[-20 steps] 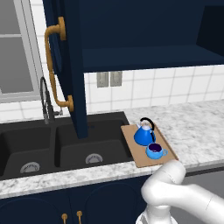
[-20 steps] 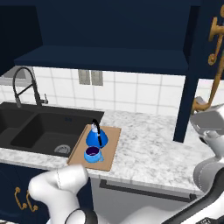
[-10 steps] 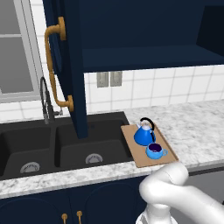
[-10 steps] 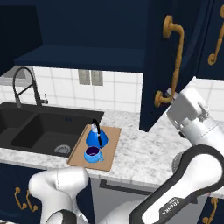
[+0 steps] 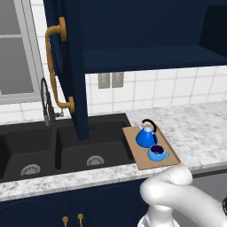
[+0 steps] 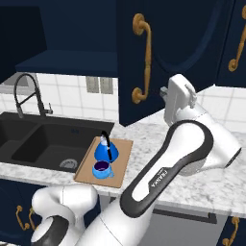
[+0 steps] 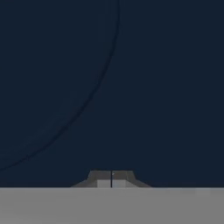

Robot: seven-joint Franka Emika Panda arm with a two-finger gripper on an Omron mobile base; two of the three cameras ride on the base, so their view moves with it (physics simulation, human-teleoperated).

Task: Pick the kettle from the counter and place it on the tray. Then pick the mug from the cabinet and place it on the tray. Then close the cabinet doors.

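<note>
The blue kettle [image 5: 145, 135] [image 6: 103, 150] and the light-blue mug [image 5: 156, 153] [image 6: 101, 169] both stand on the wooden tray [image 5: 134, 150] [image 6: 123, 158], which lies on the counter [image 5: 199, 128] right of the sink. The left cabinet door [image 5: 73, 75] stands wide open over the sink. The right cabinet door [image 6: 163, 53] is partly swung in, and my gripper [image 6: 167, 95] [image 7: 111, 178] presses shut against its navy panel [image 7: 109, 87], holding nothing. The cabinet shelf [image 5: 146, 57] shows between the doors.
A black double sink [image 5: 57, 150] with a dark faucet [image 5: 45, 104] lies left of the tray. A neighbouring navy door with a brass handle [image 6: 237, 45] hangs at the far right. My arm's elbow [image 6: 192, 144] arches over the counter [image 6: 153, 139] on the right.
The right cabinet door has swung leftward toward the cabinet, with my hand following behind it. Kettle, mug, tray and the left door have not moved.
</note>
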